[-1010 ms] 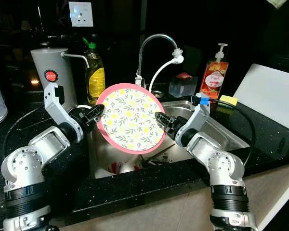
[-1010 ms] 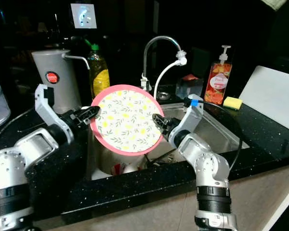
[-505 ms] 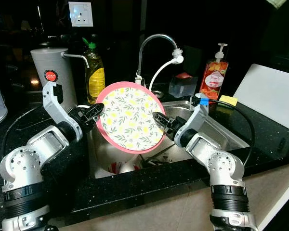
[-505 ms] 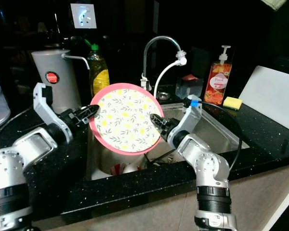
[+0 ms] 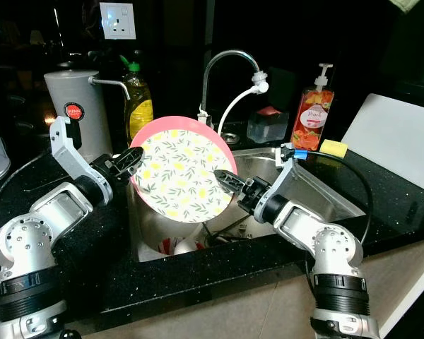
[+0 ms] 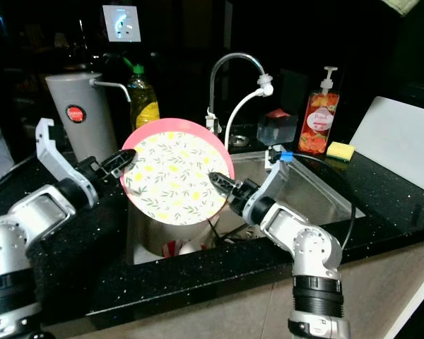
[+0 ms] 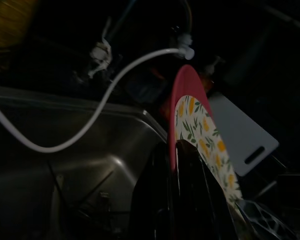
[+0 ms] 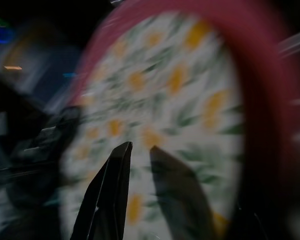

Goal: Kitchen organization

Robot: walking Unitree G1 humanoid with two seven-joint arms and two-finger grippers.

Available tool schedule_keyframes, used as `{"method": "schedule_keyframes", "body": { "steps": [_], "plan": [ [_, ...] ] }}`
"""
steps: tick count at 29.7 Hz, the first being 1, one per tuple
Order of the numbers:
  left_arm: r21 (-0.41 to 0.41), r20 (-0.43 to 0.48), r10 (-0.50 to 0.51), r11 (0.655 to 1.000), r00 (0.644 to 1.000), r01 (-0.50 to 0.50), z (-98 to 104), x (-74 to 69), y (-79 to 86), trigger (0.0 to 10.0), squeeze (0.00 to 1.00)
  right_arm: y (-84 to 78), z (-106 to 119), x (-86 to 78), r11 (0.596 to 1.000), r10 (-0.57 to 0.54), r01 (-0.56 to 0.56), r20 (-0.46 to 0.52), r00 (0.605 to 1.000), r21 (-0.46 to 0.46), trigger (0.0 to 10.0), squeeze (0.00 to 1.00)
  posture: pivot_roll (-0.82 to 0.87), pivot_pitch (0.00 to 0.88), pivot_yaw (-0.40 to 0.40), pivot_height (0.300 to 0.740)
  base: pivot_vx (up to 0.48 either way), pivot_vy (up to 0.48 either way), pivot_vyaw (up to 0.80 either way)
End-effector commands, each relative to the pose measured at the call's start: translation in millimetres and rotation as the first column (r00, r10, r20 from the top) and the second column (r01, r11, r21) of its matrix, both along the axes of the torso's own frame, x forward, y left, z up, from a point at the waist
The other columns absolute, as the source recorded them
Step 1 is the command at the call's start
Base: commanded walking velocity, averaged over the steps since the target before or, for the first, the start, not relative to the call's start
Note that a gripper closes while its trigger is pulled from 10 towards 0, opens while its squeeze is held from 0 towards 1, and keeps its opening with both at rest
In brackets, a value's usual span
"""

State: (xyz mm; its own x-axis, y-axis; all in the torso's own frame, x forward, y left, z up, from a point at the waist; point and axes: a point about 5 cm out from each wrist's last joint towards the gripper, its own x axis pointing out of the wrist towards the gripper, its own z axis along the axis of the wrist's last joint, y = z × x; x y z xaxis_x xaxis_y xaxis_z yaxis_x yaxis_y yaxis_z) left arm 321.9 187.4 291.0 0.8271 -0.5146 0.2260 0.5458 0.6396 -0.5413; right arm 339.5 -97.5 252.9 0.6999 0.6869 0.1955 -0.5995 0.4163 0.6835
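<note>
I hold the plate [image 5: 178, 169] up over the sink [image 5: 324, 189], its flowered face toward me and tilted, pink rim uppermost. My left claw [image 5: 132, 155] pinches the plate's left edge; in the left wrist view the black fingers [image 7: 190, 190] are closed on the pink rim, one on each side of it. My right claw [image 5: 222, 178] is out in front of the plate's lower right part, its tips against or just off the patterned face; I cannot tell which. In the right wrist view, which is blurred, those two fingers [image 8: 110, 195] stand slightly apart with a narrow gap between them and nothing in it.

Below the plate, down in the sink, lie some pale dishes [image 5: 184, 245] with a bit of red among them. The tap [image 5: 226, 63] arches behind the plate, and a white hose [image 5: 234, 106] hangs from its spout. On the dark desk [image 5: 389, 205] to my left, behind my left arm, stands a grey kettle [image 5: 74, 106], and beside it a yellow bottle with a green cap [image 5: 138, 106]. To the right of the tap are a clear box [image 5: 267, 126], an orange pump bottle [image 5: 310, 113] and a yellow sponge [image 5: 334, 147]. A white cutting board [image 5: 397, 138] leans at the far right. A wall socket [image 5: 117, 18] sits above the kettle.
</note>
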Motion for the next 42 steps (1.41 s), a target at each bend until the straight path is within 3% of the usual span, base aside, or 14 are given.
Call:
{"method": "schedule_keyframes", "body": {
  "steps": [1, 8, 9, 10, 12, 13, 25, 26, 27, 28, 33, 42],
  "plan": [
    [-0.003, 0.010, -0.055, 0.998, 0.998, 0.055, -0.5, -2.5, -6.8, 10.0, 0.00, 1.8, 2.8, -5.2, 0.997, 0.053, -0.054, 0.013, 0.999, 0.049, 10.0, 0.00, -0.04, 0.007, -0.022, 0.740, 0.000, 0.000, 0.00],
    [-0.002, 0.006, -0.054, 0.999, 0.999, 0.054, -1.5, -2.2, -6.1, 10.0, 0.00, 0.2, 3.1, -6.9, 0.994, 0.073, -0.073, 0.008, 0.997, 0.082, 10.0, 0.00, -0.04, 0.009, -0.020, 0.740, 0.000, 0.000, 0.00],
    [-0.002, 0.004, -0.053, 0.999, 0.999, 0.053, -1.8, -2.0, -6.2, 10.0, 0.00, -0.8, 1.9, -5.7, 0.995, 0.063, -0.063, 0.000, 0.998, 0.079, 8.2, 0.00, -0.04, 0.009, -0.020, 0.740, 0.000, 0.000, 0.00],
    [-0.002, 0.004, -0.053, 0.999, 0.999, 0.053, -2.1, -1.8, -6.4, 10.0, 0.00, -1.7, 0.8, -4.9, 0.995, 0.057, -0.057, -0.008, 0.998, 0.077, 5.7, 0.00, -0.04, 0.009, -0.020, 0.740, 0.000, 0.000, 0.00],
    [-0.002, 0.003, -0.053, 0.999, 0.999, 0.053, -2.3, -1.7, -6.5, 10.0, 0.00, -2.2, 0.1, -4.4, 0.996, 0.055, -0.054, -0.013, 0.998, 0.076, 5.7, 0.00, -0.04, 0.009, -0.020, 0.740, 0.000, 0.000, 0.00],
    [-0.002, 0.003, -0.053, 0.999, 0.999, 0.053, -2.4, -1.6, -6.5, 10.0, 0.00, -3.1, -0.6, -4.0, 0.996, 0.050, -0.048, -0.022, 0.999, 0.075, 0.0, 0.00, -0.04, 0.009, -0.020, 0.740, 0.000, 0.000, 0.00],
    [-0.002, 0.003, -0.054, 0.999, 0.999, 0.054, -2.6, -1.3, -6.6, 10.0, 0.00, -5.3, -1.8, -2.8, 0.996, 0.038, -0.034, -0.046, 0.998, 0.087, 0.0, 0.00, -0.04, 0.008, -0.020, 0.740, 0.000, 0.000, 0.00],
    [-0.004, 0.004, -0.057, 0.998, 0.998, 0.057, -2.6, -1.4, -6.9, 10.0, 0.00, -5.8, -1.4, -2.4, 0.996, 0.029, -0.025, -0.041, 0.999, 0.083, 9.0, 0.00, -0.04, 0.008, -0.020, 0.740, 0.000, 0.000, 0.00],
    [-0.004, 0.004, -0.057, 0.998, 0.998, 0.057, -2.6, -1.4, -6.9, 10.0, 0.00, -5.8, -1.4, -2.4, 0.996, 0.029, -0.025, -0.041, 0.999, 0.083, 9.0, 0.00, -0.04, 0.008, -0.020, 0.740, 0.000, 0.000, 0.00],
    [-0.006, 0.004, -0.058, 0.998, 0.998, 0.058, -2.6, -1.5, -7.3, 10.0, 0.00, -6.0, -1.2, -2.4, 0.996, 0.027, -0.023, -0.041, 0.999, 0.085, 10.0, 0.00, -0.04, 0.008, -0.019, 0.740, 0.000, 0.000, 0.00],
    [-0.030, 0.001, -0.063, 0.998, 0.998, 0.063, -3.0, -1.2, -9.4, 10.0, 0.00, -8.1, -1.0, -0.7, 0.996, 0.001, 0.003, -0.046, 0.999, 0.084, 10.0, 0.00, -0.04, 0.008, -0.019, 0.740, 0.000, 0.000, 0.00],
    [-0.114, -0.012, -0.031, 0.993, 0.999, 0.029, -1.6, 2.1, 3.0, 10.0, 0.00, -33.6, -13.1, 17.3, 0.976, -0.211, 0.217, -0.126, 0.969, 0.035, 10.0, 0.00, -0.04, 0.010, -0.019, 0.740, 0.000, 0.000, 0.00]
  ]
}}
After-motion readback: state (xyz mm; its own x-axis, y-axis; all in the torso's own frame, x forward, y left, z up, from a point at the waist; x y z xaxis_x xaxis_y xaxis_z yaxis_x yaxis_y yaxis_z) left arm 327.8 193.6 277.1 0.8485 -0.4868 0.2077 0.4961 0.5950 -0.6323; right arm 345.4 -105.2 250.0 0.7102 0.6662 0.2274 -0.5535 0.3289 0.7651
